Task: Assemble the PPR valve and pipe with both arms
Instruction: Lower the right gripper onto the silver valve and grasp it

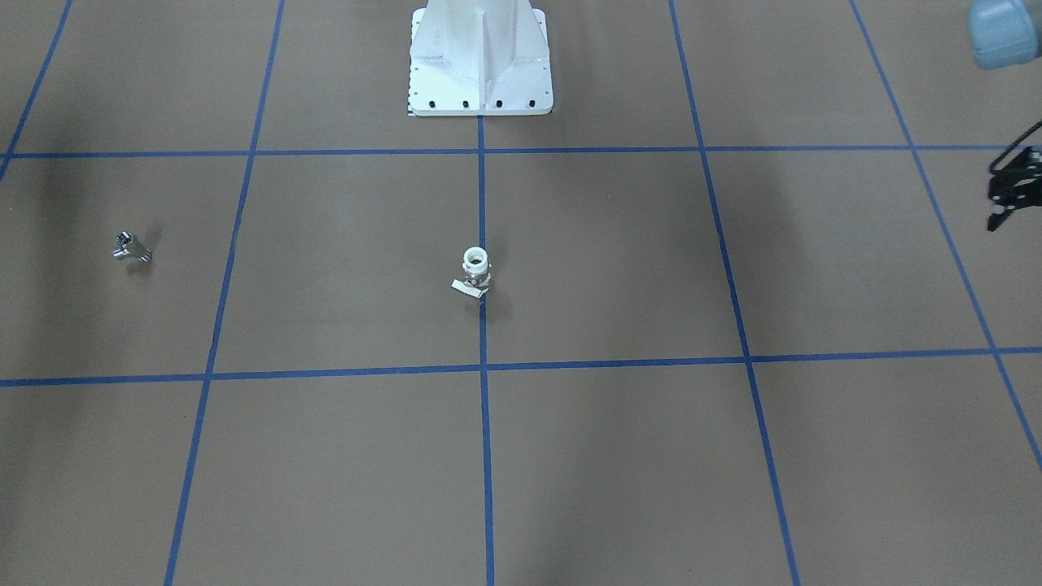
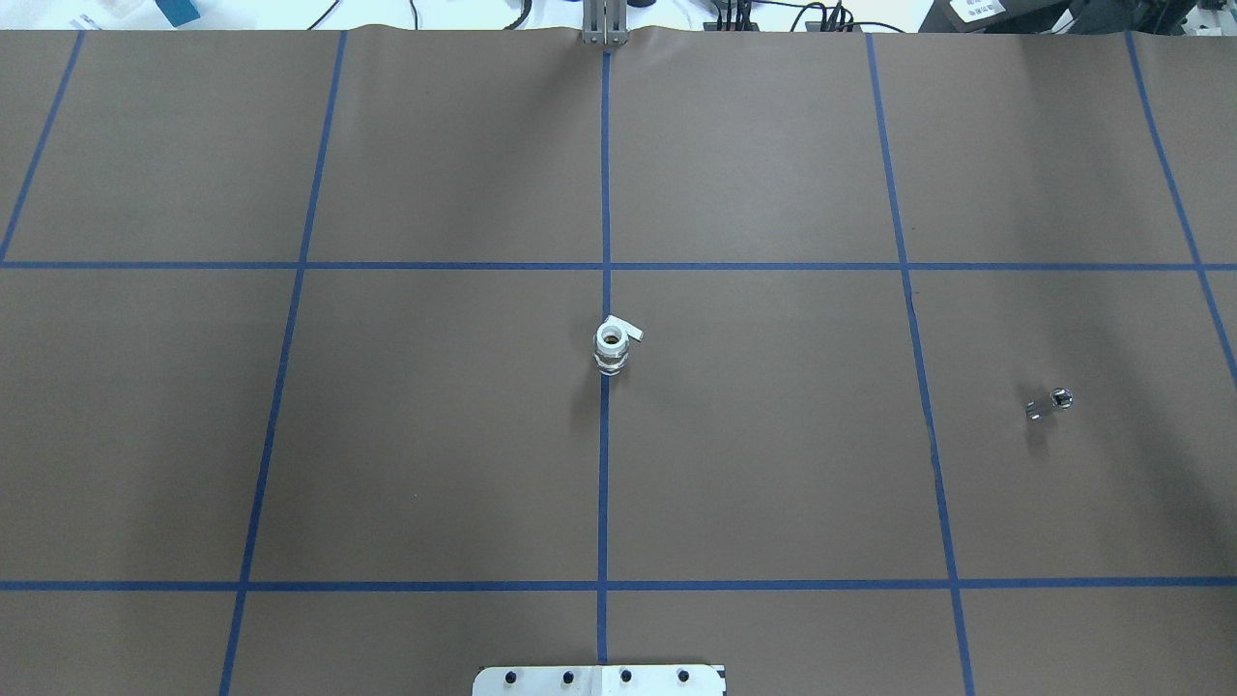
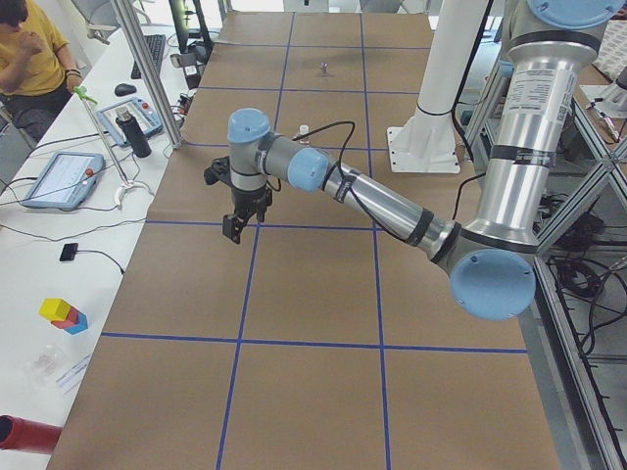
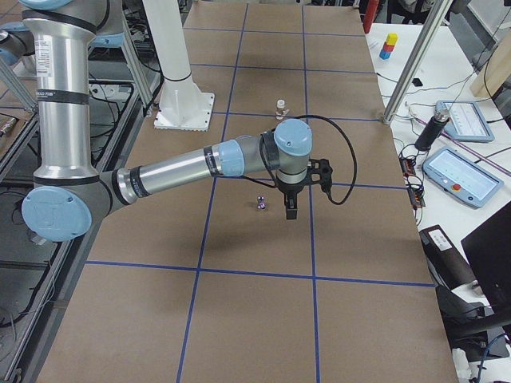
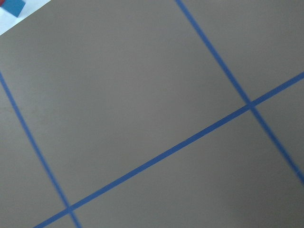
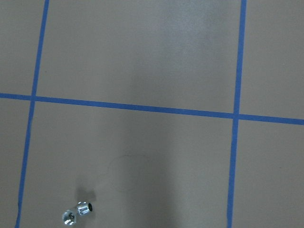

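**Hovering grippers, both fittings lying free on the table**

Standing upright on the centre blue tape line [image 2: 605, 464], the PPR valve [image 2: 613, 346] sits near the middle of the overhead view. Its white ring end faces up and its pale lever tab points toward the upper right of that frame. Nothing touches it.

The pipe [image 2: 1049, 403] lies well apart from the valve, in the right part of the overhead view, alone on the brown table [image 2: 435, 435]. In the right wrist view it shows in the lower left corner of the frame.

The right gripper [image 4: 290, 209] points down over the table, just to the right of the pipe in the exterior right view and apart from it. Whether its jaws are spread or closed cannot be told.

The left gripper [image 3: 235, 229] hangs fingers-down above bare paper, left of centre in the exterior left view and far from both fittings. In the front-facing view the right edge crops it, but its jaws are spread wide. The left wrist view shows mostly brown paper and tape lines.

The white pedestal [image 1: 480, 73] stands at the top centre of the front-facing view.
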Robot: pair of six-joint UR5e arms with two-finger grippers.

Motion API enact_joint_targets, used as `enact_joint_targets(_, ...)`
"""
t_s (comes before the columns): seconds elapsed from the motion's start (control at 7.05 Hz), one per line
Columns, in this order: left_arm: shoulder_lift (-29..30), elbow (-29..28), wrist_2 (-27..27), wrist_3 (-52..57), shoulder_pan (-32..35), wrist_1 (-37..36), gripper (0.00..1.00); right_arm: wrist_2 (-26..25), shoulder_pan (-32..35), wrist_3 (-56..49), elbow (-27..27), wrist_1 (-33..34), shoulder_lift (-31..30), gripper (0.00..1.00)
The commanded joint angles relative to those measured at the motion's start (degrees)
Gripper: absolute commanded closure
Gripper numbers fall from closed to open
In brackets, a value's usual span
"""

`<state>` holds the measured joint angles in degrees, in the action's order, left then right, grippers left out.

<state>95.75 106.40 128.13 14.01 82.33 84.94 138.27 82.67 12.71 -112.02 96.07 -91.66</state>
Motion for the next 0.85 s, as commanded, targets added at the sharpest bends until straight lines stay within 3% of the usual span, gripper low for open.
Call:
enact_joint_targets(0.0,-5.6,-3.3,1.2,5.9,7.8,5.2,0.00,-4.9,-8.2,12.4,-5.6,-0.2,0.0,0.01)
enact_joint_targets(0.14,-6.0,-3.7,1.2,5.5,7.8,7.9,0.00,-9.3,-13.4,18.6,-5.8,-5.9,-2.1,0.01)
enact_joint_targets(0.43,-6.0,-3.8,1.2,5.5,7.8,8.1,0.00,-14.9,-21.9,33.8,-1.9,-28.9,-9.0,0.01)
enact_joint_targets(0.71,-6.2,-3.7,1.2,5.6,7.9,8.1,0.00,-23.4,-30.6,42.6,-0.4,-33.8,-9.5,0.01)
